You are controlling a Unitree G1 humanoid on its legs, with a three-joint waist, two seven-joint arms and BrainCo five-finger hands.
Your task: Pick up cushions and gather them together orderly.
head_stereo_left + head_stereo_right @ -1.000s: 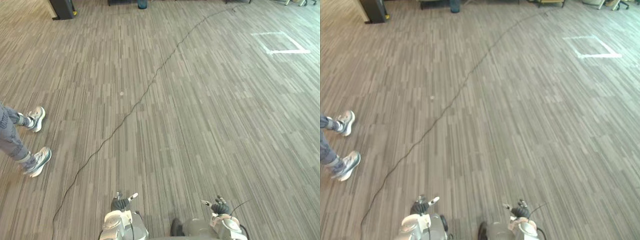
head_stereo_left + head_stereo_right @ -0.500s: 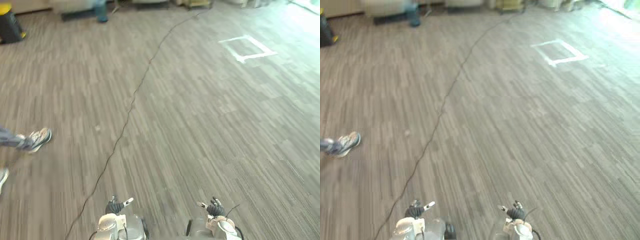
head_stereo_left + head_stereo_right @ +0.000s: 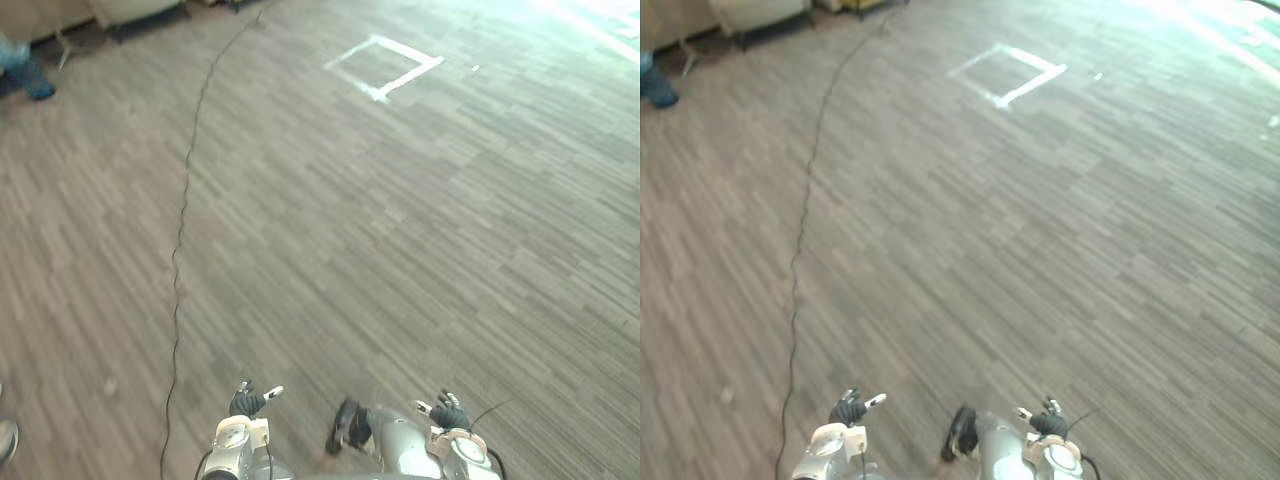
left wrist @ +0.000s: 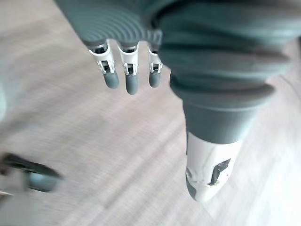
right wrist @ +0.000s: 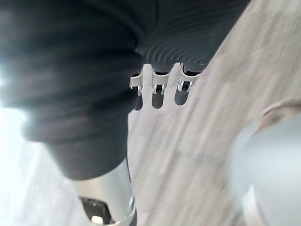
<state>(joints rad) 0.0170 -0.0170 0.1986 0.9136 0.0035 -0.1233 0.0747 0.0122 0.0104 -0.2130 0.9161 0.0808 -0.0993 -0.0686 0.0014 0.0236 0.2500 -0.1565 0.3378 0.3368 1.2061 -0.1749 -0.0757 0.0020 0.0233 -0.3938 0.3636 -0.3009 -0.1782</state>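
Striped grey plank-pattern floor (image 3: 450, 250) stretches away, matte and flat, with a white taped square (image 3: 383, 66) at 12 o'clock. Low at 6 o'clock, the left hand (image 3: 247, 402) and right hand (image 3: 449, 415) hang empty with their fingers straight. The camera has swung since earlier, when the square sat near 2 o'clock.

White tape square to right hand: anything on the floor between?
Nothing: just bare floor between the white tape square and the right hand, as the left eye view shows.

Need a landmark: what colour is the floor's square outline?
White; the outline shows best in the left eye view.
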